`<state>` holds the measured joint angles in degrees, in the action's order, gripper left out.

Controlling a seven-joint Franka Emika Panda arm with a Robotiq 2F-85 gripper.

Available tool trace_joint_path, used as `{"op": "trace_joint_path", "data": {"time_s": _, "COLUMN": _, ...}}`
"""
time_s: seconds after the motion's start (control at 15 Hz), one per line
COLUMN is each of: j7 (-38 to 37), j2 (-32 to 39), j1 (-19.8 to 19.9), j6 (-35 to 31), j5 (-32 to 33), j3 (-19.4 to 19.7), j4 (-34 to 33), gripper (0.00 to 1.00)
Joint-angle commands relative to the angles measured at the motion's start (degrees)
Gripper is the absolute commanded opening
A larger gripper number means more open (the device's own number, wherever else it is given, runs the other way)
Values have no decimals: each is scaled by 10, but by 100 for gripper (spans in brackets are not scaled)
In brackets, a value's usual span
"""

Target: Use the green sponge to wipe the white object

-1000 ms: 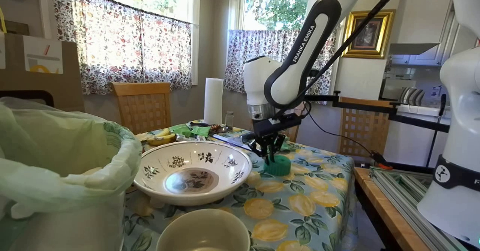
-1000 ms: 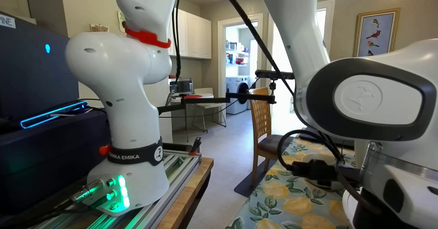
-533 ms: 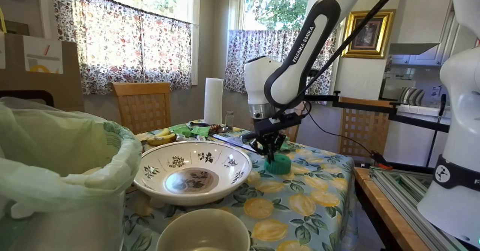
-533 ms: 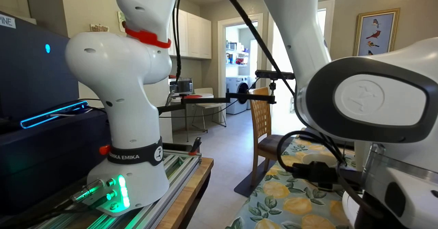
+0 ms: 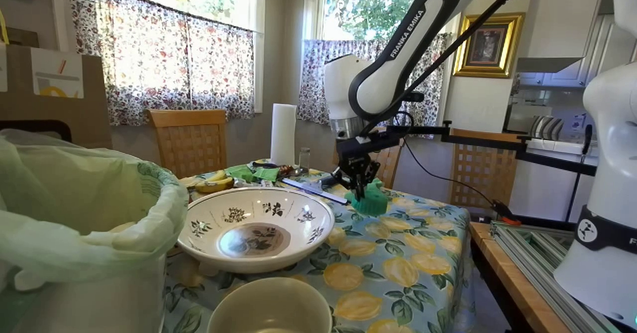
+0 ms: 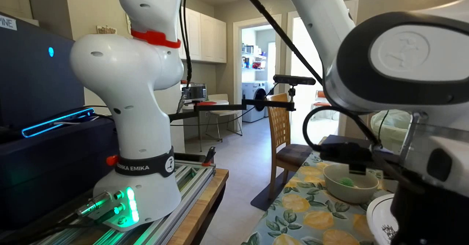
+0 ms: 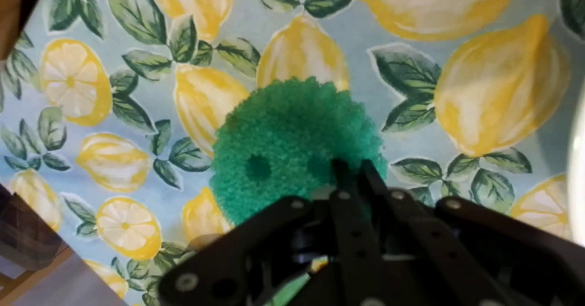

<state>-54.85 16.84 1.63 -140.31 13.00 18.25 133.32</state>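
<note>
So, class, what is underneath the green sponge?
In the wrist view, lemon-print tablecloth shows around the green sponge; whatever lies directly beneath is covered by it.

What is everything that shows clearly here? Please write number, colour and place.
Tablecloth: 1, blue with lemons, in all views
Sponge: 1, green, in the gripper
Bowl: 1, cream, on the tablecloth
Small bumpy thing: 1, green, in the bowl
Dish: 1, patterned white, near the bowl
Bin: 1, white, near the dish
Bag: 1, pale green, lining the bin
Bananas: about 2, yellow, beyond the dish
Paper roll: 1, white, beyond the bananas
Small clutter: uncounted, mixed, around the bananas
Box: 1, brown, behind the bag
Wooden chairs: at least 3, brown, background
Curtains: several, flowered white, background
Washing machine: at least 1, white, far background
Arm: 1, mostly white, above the tablecloth
Gripper: 1, black, holding the sponge
</note>
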Motion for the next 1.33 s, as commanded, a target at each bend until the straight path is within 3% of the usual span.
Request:
{"op": "trace_joint_path", "data": {"time_s": 0.0, "j7": -8, "j2": -82, "j1": -7, "j6": 38, "j5": 4, "j3": -18, "j4": 38, "gripper": 2}}
{"op": "trace_joint_path", "data": {"time_s": 0.73, "j7": -30, "j2": -248, "j1": 7, "j6": 27, "j5": 31, "j3": -120, "j4": 184, "gripper": 2}}
{"op": "trace_joint_path", "data": {"time_s": 1.27, "j7": -24, "j2": -269, "j1": 28, "j6": 32, "j5": 24, "j3": -155, "j4": 193, "gripper": 2}}
